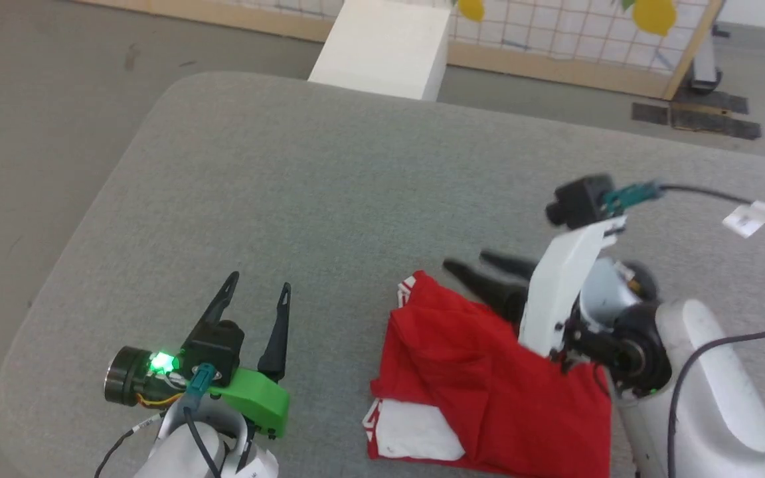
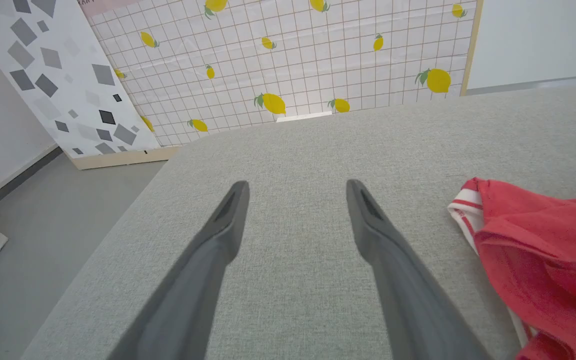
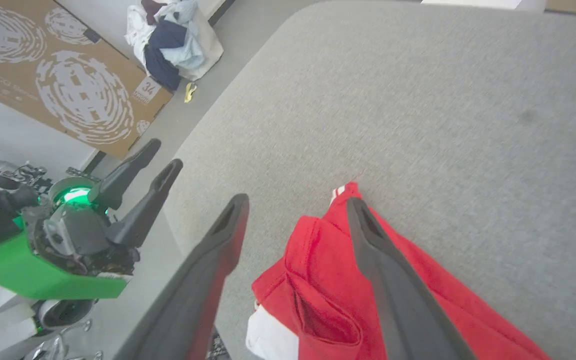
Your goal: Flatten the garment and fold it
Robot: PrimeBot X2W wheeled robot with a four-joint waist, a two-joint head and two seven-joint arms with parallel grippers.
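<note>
Head view: our right jaws stand spread over the far end of the shirt (image 1: 462,358), pinching nothing. Our left jaws, spread too, hang over bare desk (image 1: 329,199) to its left. The crumpled shirt lies near-right, so the right arm is nearer.

A grey padded table (image 2: 308,150) lies under the jaws of the left gripper (image 2: 296,184). Beyond them stands a lemon-print screen (image 2: 293,65), with a panel of grey squares (image 2: 58,75) to its left on grey floor (image 2: 68,215). Left of the jaws of the right gripper (image 3: 296,199) are a cardboard box (image 3: 53,85) and a heap of clothes (image 3: 173,35)
</note>
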